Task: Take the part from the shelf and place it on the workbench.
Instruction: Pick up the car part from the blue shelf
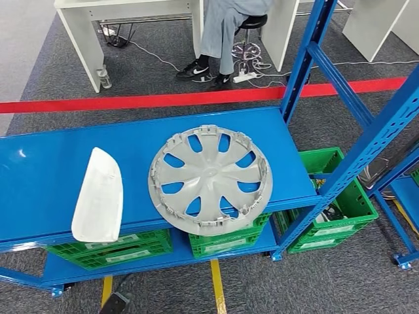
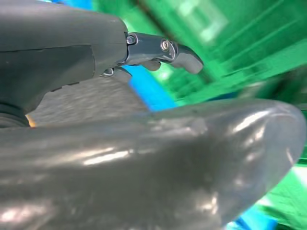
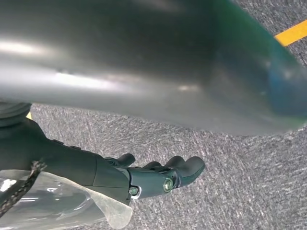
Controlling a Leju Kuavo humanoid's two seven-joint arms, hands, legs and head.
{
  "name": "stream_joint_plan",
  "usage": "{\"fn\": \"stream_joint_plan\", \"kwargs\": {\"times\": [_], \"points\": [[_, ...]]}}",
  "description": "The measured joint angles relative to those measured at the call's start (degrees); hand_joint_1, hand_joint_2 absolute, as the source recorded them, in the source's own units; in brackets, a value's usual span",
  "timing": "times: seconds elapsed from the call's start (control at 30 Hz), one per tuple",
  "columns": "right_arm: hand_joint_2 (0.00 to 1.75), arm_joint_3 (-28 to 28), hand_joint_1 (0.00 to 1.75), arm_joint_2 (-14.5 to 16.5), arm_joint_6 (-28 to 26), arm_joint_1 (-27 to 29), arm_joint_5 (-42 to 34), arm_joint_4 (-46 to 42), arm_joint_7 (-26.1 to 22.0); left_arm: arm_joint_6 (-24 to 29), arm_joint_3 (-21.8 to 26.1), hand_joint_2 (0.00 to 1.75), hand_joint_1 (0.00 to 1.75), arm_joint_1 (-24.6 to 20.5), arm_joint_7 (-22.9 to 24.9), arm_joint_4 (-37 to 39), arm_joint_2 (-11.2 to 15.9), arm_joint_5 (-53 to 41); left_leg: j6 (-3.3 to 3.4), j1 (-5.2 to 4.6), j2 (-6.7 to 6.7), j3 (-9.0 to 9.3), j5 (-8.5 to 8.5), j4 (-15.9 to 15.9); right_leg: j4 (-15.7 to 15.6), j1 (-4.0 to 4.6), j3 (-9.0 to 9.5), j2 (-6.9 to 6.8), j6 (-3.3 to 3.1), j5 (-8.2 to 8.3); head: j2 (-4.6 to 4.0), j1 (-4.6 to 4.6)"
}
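The round grey plastic wheel cover [image 1: 210, 178] lay flat on the blue metal shelf [image 1: 59, 163], its near edge overhanging the front, with a white curved plastic shell [image 1: 99, 195] well apart on the same deck. Neither was held, so the pick-up step seemed not yet begun; which of the two was the part could not be told. The left hand [image 2: 159, 50] had its fingers [image 2: 184, 56] stretched out and released, grasping nothing, and the right hand [image 3: 159, 177] likewise hung with straight fingers [image 3: 188, 167] above grey carpet. The next move probably called for reaching up to the shelf. Below, green plastic crates [image 1: 341, 196] held small dark items too blurred to name.
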Motion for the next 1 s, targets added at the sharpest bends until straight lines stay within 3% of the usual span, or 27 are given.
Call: {"fn": "stream_joint_plan", "kwargs": {"times": [0.17,0.5,1.0], "points": [[0.0,3.05,0.0,0.0,0.51,0.0,-1.75,0.0,0.0,-4.41,4.53,0.0,0.0,2.59,-1.26,-11.16,-2.7,-2.28,0.0,0.0,0.0,0.0,0.0,0.0,0.0,0.0,0.02,0.0,0.0,0.0,0.0,-0.01],[0.0,7.28,0.0,0.0,0.81,-0.03,-4.03,0.0,0.09,-4.34,4.57,0.0,0.0,6.13,-1.35,-23.16,-3.69,-0.99,0.0,0.01,0.0,0.0,0.0,0.0,0.01,0.01,0.0,-0.01,0.0,-0.01,0.0,-0.01],[0.0,13.98,0.0,0.0,1.82,-0.23,-8.42,0.0,0.61,3.29,-8.83,0.0,0.0,8.71,-1.34,-27.9,2.38,2.38,0.0,0.01,0.0,0.0,0.0,0.0,0.01,0.01,0.01,-0.01,0.0,-0.01,0.0,0.0]]}}
